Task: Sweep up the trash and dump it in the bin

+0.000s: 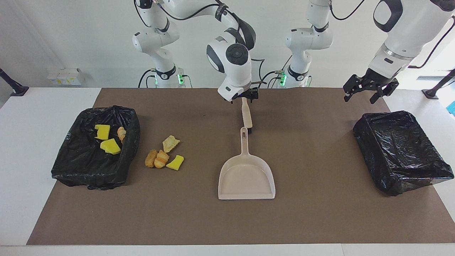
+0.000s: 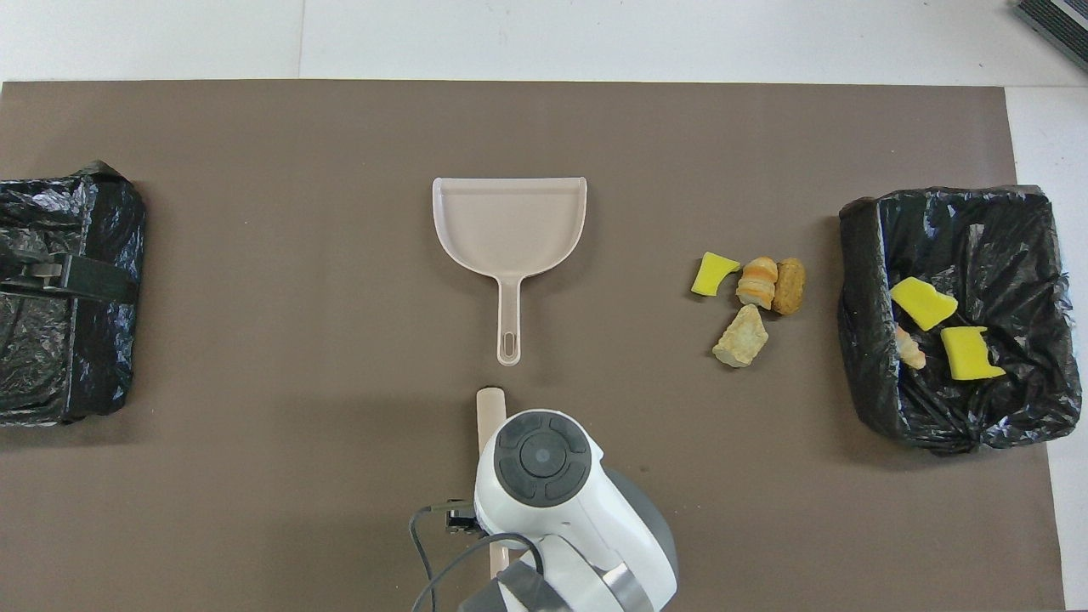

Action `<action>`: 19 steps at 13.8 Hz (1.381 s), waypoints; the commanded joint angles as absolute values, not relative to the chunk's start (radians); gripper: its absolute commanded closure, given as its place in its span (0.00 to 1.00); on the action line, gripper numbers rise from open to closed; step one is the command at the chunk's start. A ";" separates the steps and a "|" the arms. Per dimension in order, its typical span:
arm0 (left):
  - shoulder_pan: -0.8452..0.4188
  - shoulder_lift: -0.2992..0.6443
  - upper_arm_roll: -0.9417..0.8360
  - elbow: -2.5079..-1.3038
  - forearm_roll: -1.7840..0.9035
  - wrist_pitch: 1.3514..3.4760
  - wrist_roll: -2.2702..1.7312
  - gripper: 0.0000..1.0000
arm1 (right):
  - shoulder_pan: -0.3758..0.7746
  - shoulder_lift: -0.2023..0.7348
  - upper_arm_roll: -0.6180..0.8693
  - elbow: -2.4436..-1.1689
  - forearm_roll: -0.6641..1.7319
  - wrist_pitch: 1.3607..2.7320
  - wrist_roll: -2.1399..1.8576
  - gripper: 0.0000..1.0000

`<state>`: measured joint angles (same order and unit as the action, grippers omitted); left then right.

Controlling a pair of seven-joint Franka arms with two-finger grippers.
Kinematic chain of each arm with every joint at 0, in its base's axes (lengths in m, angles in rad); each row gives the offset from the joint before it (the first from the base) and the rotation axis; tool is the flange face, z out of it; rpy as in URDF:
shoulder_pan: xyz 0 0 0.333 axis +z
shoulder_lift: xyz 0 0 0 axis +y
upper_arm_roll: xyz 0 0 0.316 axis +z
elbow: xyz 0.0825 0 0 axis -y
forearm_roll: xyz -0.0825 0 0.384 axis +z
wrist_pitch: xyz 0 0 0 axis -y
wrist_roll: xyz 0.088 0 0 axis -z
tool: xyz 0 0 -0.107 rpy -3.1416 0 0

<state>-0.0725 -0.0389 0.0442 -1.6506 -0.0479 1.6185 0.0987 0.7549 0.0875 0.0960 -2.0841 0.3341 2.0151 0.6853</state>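
Table (image 1: 320,220) with brown mat; two black-lined bins at its ends. Bin (image 1: 76,167) at the right arm's end already holds two yellow sponge chunks and a bread piece; other bin (image 1: 401,153) at the left arm's end looks empty. Dustpan (image 1: 247,177) lies mid-table, long axis running toward and away from the robots, handle toward them, mouth away. Brush (image 1: 246,115) sits just nearer the robots than the dustpan handle, same axis. Right claw (image 1: 245,96) is at the brush's top end, apparently clamped on it. Left claw (image 1: 369,90) hangs wide over the table near the empty bin, waiting. Trash (image 1: 163,154): four loose scraps on the mat between dustpan and filled bin, close beside that bin. Likely the sweep must go sideways from the brush toward the right arm's end; bare mat between.
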 commanded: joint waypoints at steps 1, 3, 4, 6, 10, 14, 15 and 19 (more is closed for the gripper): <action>-0.087 -0.049 0.057 -1.655 -0.029 1.626 0.104 0.00 | 0.798 0.063 0.094 -2.189 0.356 2.100 0.704 0.09; -0.087 -0.049 0.057 -1.655 -0.029 1.626 0.104 0.00 | 0.824 0.072 0.094 -2.210 0.357 2.147 0.716 0.09; -0.087 -0.049 0.057 -1.655 -0.029 1.626 0.104 0.00 | 0.825 0.074 0.094 -2.210 0.356 2.166 0.716 0.12; -0.087 -0.049 0.057 -1.655 -0.029 1.626 0.104 0.00 | 0.825 0.077 0.094 -2.210 0.356 2.174 0.713 0.36; -0.087 -0.049 0.057 -1.655 -0.029 1.626 0.104 0.00 | 0.816 0.083 0.094 -2.209 0.356 2.174 0.698 0.80; -0.087 -0.049 0.057 -1.655 -0.029 1.626 0.104 0.00 | 0.813 0.106 0.092 -2.160 0.351 2.152 0.695 1.00; -0.087 -0.049 0.057 -1.655 -0.029 1.626 0.106 0.00 | 0.808 0.107 0.089 -2.137 0.351 2.135 0.696 1.00; -0.089 -0.049 0.055 -1.655 -0.031 1.617 0.097 0.00 | 0.681 0.072 0.086 -2.005 0.354 1.831 0.699 1.00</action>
<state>-0.0725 -0.0390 0.0442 -1.6506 -0.0478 1.6184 0.0987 0.7451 0.0862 0.0834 -2.0696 0.3345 1.9635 0.6993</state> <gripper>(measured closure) 0.000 0.736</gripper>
